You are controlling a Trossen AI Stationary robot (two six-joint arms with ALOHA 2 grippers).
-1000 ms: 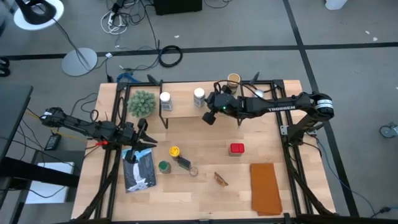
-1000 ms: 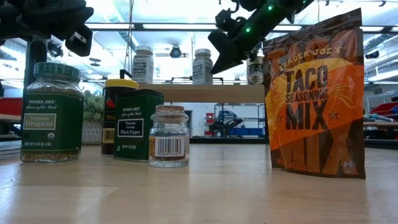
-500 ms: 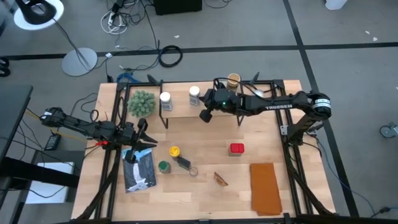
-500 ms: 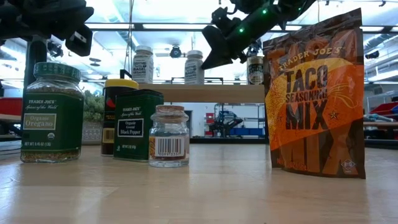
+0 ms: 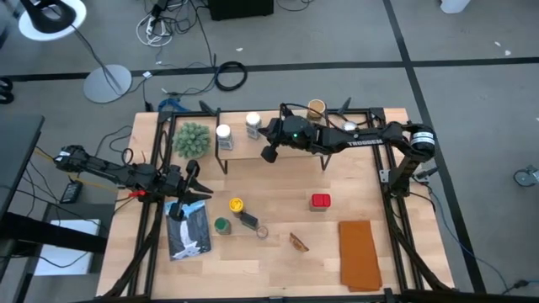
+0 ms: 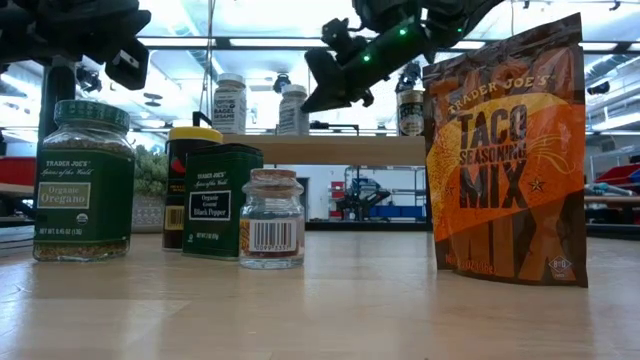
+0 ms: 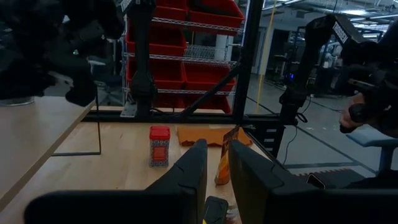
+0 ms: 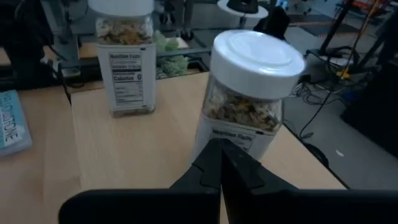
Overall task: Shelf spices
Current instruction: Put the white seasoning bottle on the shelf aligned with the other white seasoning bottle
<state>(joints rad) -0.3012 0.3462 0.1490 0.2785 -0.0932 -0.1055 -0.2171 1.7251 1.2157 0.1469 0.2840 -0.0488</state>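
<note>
Closed right claw (image 8: 219, 163) nudges the white-lidded glass spice jar (image 8: 247, 93) along the light wood shelf (image 8: 143, 146); rigid, smooth, top-heavy, so best pushed low.

**A robotics lab, by every sign on show**

Look down from above: a wooden table (image 5: 278, 252) boxed in a black metal frame (image 5: 396, 227) stands on grey carpet crossed by dark tape lines, with loose cables (image 5: 229, 76) coiled on the floor and a white floor lamp (image 5: 52, 18) at the corner. From the left wrist view, red storage bins (image 7: 193, 37) fill wire racking, and a person's hand (image 7: 357, 112) holds what may be a controller, though it's too dim to be sure. At table height, long ceiling lights (image 6: 260, 20) and more benches (image 6: 365, 200) stretch into an open hall.
</note>
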